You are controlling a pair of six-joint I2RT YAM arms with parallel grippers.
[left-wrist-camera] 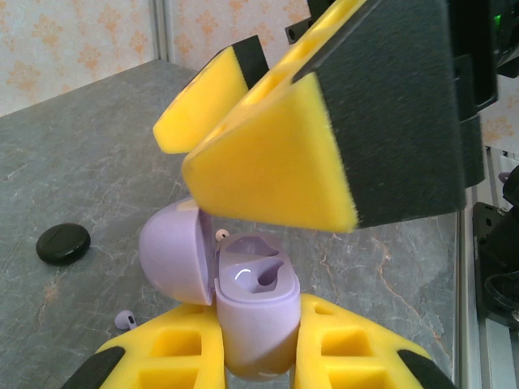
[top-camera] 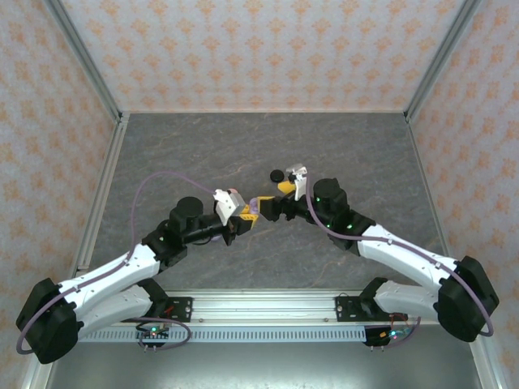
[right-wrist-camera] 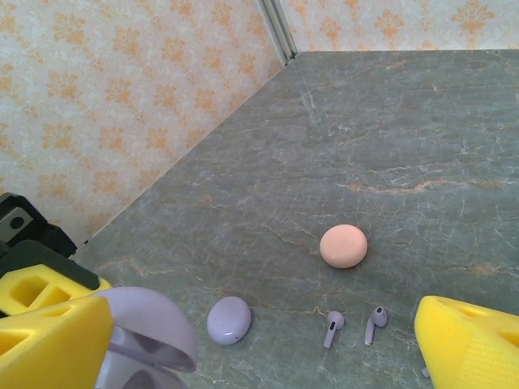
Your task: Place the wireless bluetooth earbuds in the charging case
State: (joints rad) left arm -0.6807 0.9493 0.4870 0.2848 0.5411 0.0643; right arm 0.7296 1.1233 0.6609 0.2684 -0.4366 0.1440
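Two yellow-padded grippers meet above the middle of the table (top-camera: 203,146): the left gripper (left-wrist-camera: 255,361) pinches a lilac charging case (left-wrist-camera: 258,312), lid swung open, while the right gripper (right-wrist-camera: 259,348) hangs just over it, fingers spread wide and empty. Below, well away from the table's edges, two lilac earbuds (right-wrist-camera: 332,327) lie side by side near a lilac disc (right-wrist-camera: 229,319) and a pink disc (right-wrist-camera: 343,245). Another earbud (left-wrist-camera: 124,318) lies near a black disc (left-wrist-camera: 63,243).
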